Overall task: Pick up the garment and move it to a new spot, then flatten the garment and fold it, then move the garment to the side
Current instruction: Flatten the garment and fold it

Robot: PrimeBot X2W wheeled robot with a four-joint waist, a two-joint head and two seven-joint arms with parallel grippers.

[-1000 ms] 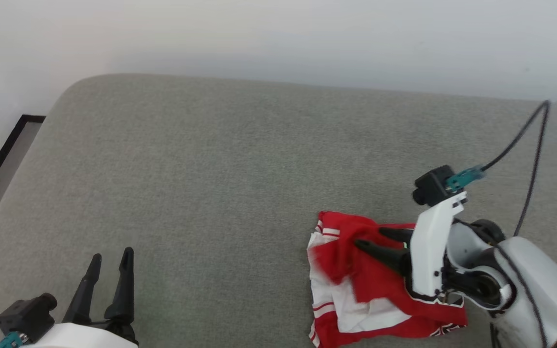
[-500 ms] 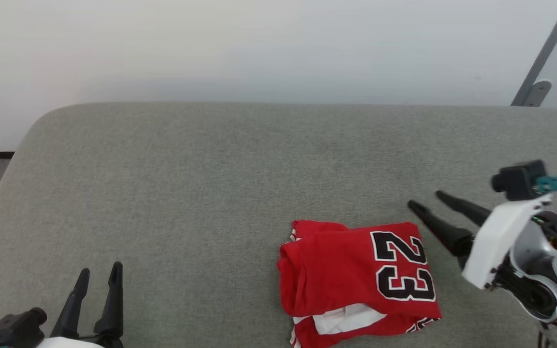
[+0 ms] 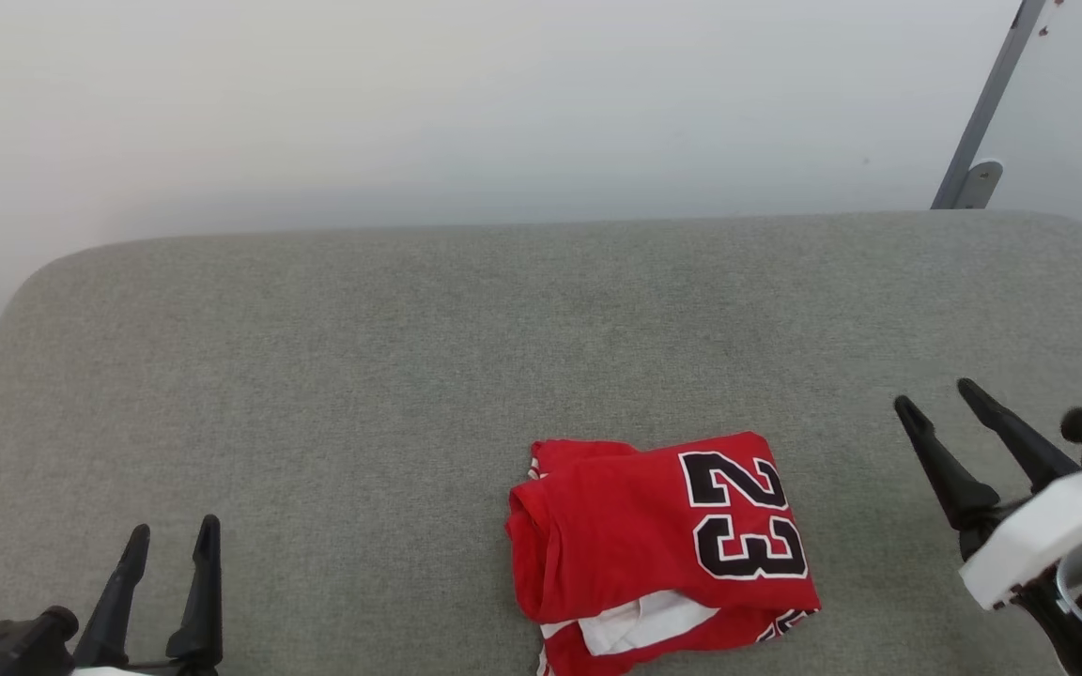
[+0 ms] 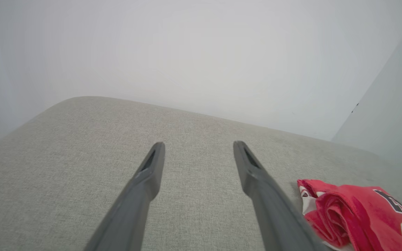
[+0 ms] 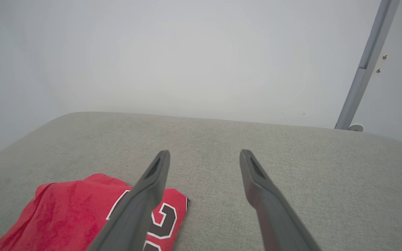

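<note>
Currently, the garment [image 3: 658, 549] lies on the grey cushion [image 3: 409, 357], toward the cushion's near edge and right of its middle. It is folded into a compact, roughly rectangular bundle. Red fabric forms the top layer. The black, white-outlined numeral "23" [image 3: 746, 514] faces up on the part nearest the cushion's right end, turned sideways. A white layer [image 3: 644, 624] shows from under the red on the side nearest the cushion's near edge. The fold facing the cushion's left end is rounded and slightly puffed, not pressed flat.

Left gripper [image 3: 175, 526]: positioned over the cushion's near-left area, well apart from the garment. Its two dark fingers point toward the cushion's far edge. The jaws are spread and hold nothing; in the left wrist view, bare cushion fabric shows through the gap.

Right gripper [image 3: 934, 392]: positioned over the cushion's right end, near the garment but not touching it. The fingers point toward the cushion's far edge, leaning slightly toward its left end. The jaws are parted and empty. In the right wrist view one finger crosses in front of the numeral; the head view shows clear cushion between them.

Beyond the cushion's far edge stands a plain pale wall [image 3: 409, 113]. A grey metal post [image 3: 982, 122] rises by the cushion's far-right corner, with a small bracket at its foot.
</note>
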